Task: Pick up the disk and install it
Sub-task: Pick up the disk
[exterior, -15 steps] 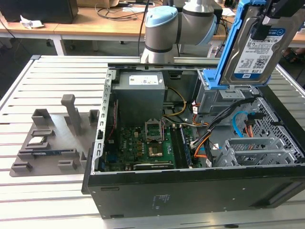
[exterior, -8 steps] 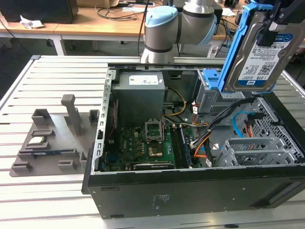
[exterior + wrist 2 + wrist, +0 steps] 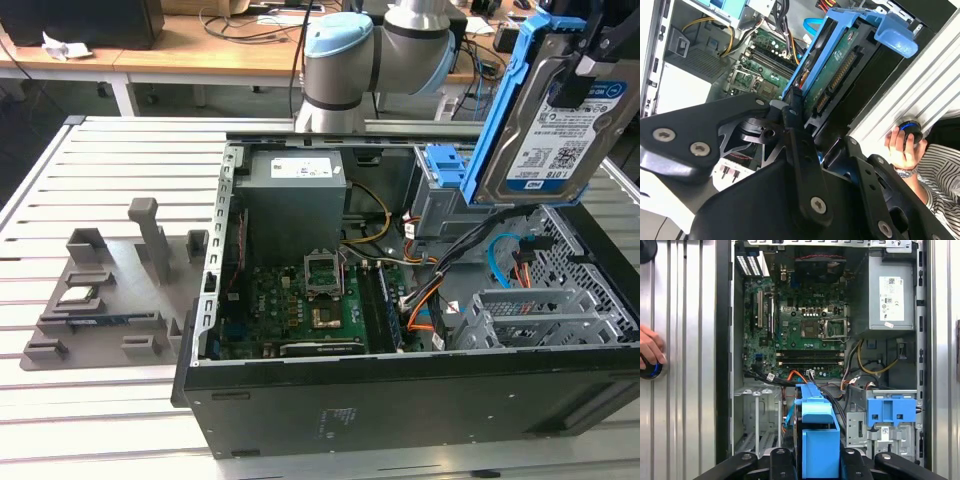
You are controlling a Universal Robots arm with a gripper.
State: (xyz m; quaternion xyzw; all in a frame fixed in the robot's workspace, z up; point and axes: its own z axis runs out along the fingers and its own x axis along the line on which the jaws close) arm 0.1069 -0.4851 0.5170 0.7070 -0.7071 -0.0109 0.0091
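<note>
Exterior view: tool (image 3: pixel 585 85), edge-cropped, grips disk (image 3: pixel 550 135) aloft.

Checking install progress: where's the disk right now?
The disk is in the air at the exterior view's right, tilted, held by the gripper above the open computer case, near the blue latch.

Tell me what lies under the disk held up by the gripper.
Below the disk lies the open computer case, with cables and a grey metal cage. Whatever sits beneath those is covered.
</note>
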